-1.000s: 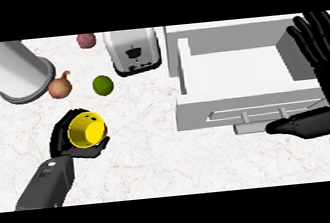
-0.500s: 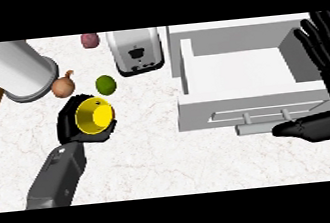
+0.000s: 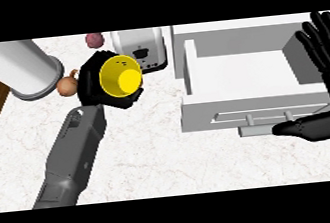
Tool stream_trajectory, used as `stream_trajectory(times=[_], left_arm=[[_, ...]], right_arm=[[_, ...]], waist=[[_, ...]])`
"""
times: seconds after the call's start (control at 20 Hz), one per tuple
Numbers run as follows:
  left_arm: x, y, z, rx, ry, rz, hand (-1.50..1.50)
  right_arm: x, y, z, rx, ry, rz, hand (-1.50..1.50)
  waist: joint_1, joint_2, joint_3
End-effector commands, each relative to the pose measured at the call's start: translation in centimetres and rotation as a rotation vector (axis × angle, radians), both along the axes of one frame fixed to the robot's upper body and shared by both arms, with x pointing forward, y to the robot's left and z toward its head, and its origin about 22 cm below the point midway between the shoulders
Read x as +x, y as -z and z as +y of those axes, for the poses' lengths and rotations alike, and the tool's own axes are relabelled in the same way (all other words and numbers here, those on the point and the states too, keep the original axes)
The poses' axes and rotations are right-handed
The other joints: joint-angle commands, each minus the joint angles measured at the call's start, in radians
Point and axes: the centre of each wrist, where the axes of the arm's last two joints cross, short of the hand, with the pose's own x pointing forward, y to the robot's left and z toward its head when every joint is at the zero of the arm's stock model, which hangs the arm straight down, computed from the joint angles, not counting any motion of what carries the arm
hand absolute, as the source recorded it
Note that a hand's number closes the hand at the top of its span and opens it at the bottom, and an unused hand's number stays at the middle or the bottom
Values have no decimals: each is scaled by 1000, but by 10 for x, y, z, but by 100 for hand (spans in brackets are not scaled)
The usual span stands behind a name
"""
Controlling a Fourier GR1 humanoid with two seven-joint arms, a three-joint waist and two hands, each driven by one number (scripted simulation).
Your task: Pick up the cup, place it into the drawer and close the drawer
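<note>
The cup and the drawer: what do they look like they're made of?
The cup, held in the left hand, looks like glossy plastic or glazed ceramic: an even bright yellow with no pattern. The drawer looks like painted wood or metal: flat, matte, white-grey panels, with a pale bar handle that may be metal.

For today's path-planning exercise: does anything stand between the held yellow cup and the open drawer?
Only the drawer's left wall. The toaster stands just behind the direct line from the cup in the left hand.
</note>
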Motion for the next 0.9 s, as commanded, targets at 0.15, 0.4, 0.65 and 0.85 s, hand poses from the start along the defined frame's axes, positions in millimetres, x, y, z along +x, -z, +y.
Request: stream_trajectory(times=[0.15, 0.4, 0.65, 0.85], left_arm=[[18, -95, -64, 37, 73, -13, 150], [23, -143, -109, 97, 54, -7, 150], [39, -183, -140, 174, 9, 63, 150], [41, -181, -157, 233, -40, 169, 150]], right_arm=[[-5, 8, 10, 4, 3, 1, -150], [1, -3, -6, -25, 15, -19, -150], [6, 3, 3, 17, -3, -35, -150], [-1, 6, -1, -6, -38, -27, -150]], waist=[[-6, -2, 0], [-26, 5, 0], [-43, 14, 0], [-73, 18, 1]])
